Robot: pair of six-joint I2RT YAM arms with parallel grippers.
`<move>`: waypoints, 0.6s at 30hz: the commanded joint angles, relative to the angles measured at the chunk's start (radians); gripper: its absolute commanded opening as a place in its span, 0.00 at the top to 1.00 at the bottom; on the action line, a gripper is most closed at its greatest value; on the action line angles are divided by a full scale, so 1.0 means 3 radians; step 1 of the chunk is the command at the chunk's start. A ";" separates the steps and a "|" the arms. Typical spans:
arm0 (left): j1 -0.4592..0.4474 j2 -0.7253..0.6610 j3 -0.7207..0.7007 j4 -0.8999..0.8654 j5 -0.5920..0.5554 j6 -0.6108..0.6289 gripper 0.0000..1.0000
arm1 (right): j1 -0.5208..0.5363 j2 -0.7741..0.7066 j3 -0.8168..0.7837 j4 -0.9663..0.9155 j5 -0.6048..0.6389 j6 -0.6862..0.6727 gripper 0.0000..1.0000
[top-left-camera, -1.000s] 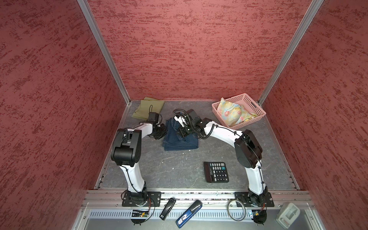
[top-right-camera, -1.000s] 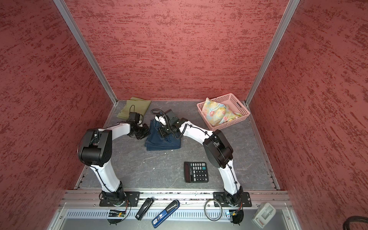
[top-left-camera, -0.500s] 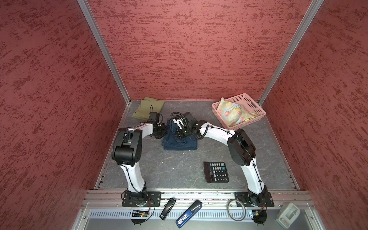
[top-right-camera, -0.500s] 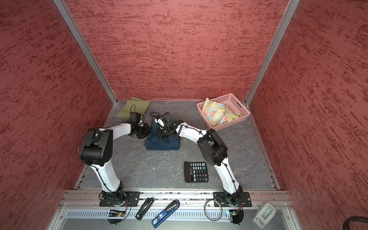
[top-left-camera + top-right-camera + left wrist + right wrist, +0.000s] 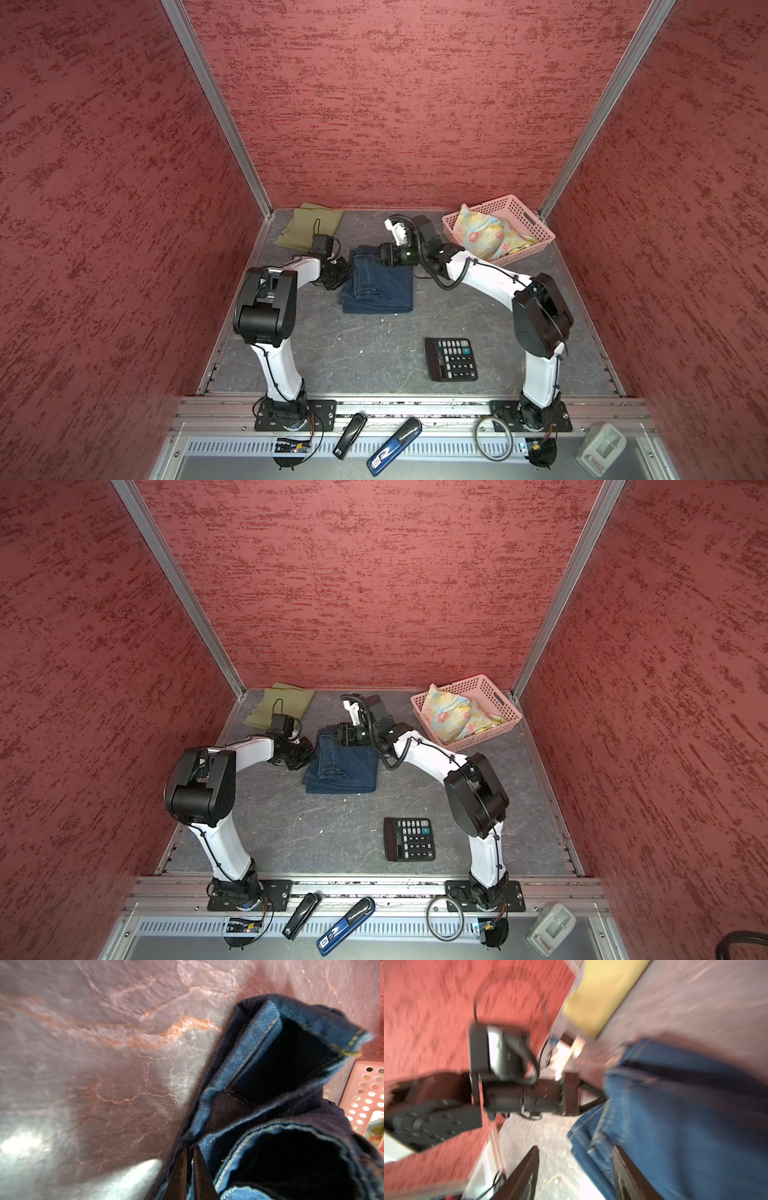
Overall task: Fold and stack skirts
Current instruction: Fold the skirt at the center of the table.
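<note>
left pincer [image 5: 191, 1176] is pinching denim skirt [image 5: 380, 286] at its 9 o'clock edge | right pincer [image 5: 576, 1149] is standing spread at its 12 o'clock edge | skirt is lying on counter [image 5: 374, 353]

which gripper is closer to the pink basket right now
Right. The right gripper is open over the denim skirt's far edge, with the pink basket just beyond its wrist; the left gripper is shut on the skirt's edge away from the basket.
</note>
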 commanded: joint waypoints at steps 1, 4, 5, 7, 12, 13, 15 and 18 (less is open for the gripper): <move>-0.0033 0.0060 -0.0044 0.0025 0.0019 0.0000 0.89 | 0.0008 -0.0041 -0.0021 -0.0286 0.0466 -0.0182 0.45; -0.0018 0.0076 -0.0064 0.0046 0.0033 -0.0007 0.89 | 0.0143 -0.0097 -0.0143 -0.0326 0.0727 -0.0525 0.47; -0.0011 0.0079 -0.0072 0.0055 0.0042 -0.0013 0.89 | 0.0200 -0.0118 -0.0219 -0.0277 0.0813 -0.0646 0.47; -0.0002 0.0084 -0.0091 0.0081 0.0062 -0.0024 0.89 | 0.0298 -0.0178 -0.0471 -0.0005 0.0910 -0.0871 0.47; 0.0017 0.0105 -0.0131 0.0149 0.0168 -0.0057 0.89 | 0.0504 -0.0388 -0.1250 0.1107 0.1003 -0.1468 0.45; 0.0023 0.0108 -0.0143 0.0160 0.0180 -0.0064 0.89 | 0.0543 -0.0408 -0.1359 0.1318 0.1071 -0.1619 0.45; 0.0023 0.0107 -0.0169 0.0191 0.0195 -0.0073 0.89 | 0.0606 -0.0387 -0.1457 0.1527 0.1159 -0.1823 0.44; 0.0028 0.0112 -0.0183 0.0220 0.0216 -0.0078 0.89 | 0.0696 -0.0300 -0.1579 0.1816 0.1217 -0.2205 0.44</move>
